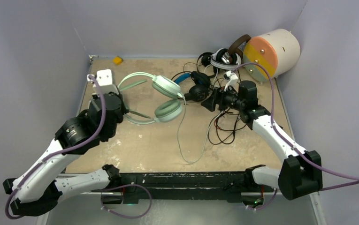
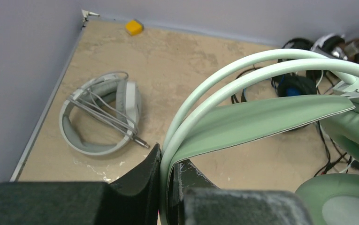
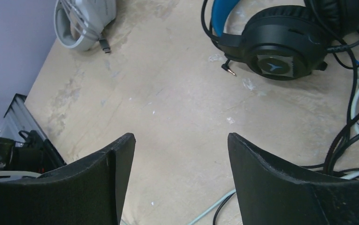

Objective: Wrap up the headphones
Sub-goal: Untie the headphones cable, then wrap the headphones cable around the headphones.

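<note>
Pale lavender walls (image 1: 182, 23) enclose a mottled beige tabletop (image 1: 144, 145) on three sides. One cream cylinder (image 1: 273, 51) with an orange-and-yellow face lies in the far right corner. Five headsets are visible. The mint-green headset (image 1: 165, 86) sits left of centre, raised by its band. Its long axis runs left to right, with the arch toward the left wall and both cups toward the middle, and its pale cable trails to the near edge. The white-grey headset (image 2: 129, 101) lies flat near the left wall with its cable wound across it. The black headset with a blue band (image 3: 276, 51) lies at centre rear. The black-and-white headset (image 1: 223, 57) and the brown headset (image 1: 238, 43) are bunched beside the cylinder. Loose dark cables (image 1: 224, 129) tangle on the right. The left gripper (image 2: 165, 164) is clamped on the mint-green band. The right gripper (image 3: 181, 140) stands with its jaws wide over bare table, holding nothing. One small yellow block (image 1: 117, 60) rests in the far left corner.
</note>
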`<act>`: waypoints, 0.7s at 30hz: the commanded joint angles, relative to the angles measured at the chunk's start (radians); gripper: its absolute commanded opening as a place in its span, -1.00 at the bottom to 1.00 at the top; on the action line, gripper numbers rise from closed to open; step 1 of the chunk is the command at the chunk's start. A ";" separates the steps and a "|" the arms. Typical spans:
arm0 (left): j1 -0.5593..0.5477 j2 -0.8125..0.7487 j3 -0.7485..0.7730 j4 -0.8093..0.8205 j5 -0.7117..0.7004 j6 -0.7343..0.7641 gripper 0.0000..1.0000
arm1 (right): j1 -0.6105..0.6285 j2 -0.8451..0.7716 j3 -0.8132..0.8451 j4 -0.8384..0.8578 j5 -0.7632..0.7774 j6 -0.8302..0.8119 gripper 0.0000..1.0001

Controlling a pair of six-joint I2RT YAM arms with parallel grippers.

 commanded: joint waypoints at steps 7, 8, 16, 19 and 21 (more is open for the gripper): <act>0.370 0.051 -0.046 0.193 0.430 0.029 -1.00 | 0.002 -0.048 -0.065 0.147 -0.077 -0.015 0.50; 0.446 0.061 -0.058 0.202 0.509 0.026 -1.00 | 0.002 -0.050 -0.070 0.147 -0.072 -0.015 0.49; 0.766 0.116 -0.032 0.189 0.774 -0.081 -1.00 | 0.001 -0.035 -0.051 0.024 0.063 -0.026 0.50; 0.833 0.081 -0.058 0.230 0.781 -0.130 -1.00 | 0.012 -0.046 -0.115 0.125 -0.087 -0.025 0.54; 0.839 0.067 -0.059 0.242 0.790 -0.144 -1.00 | 0.035 -0.059 -0.176 0.247 -0.152 -0.002 0.60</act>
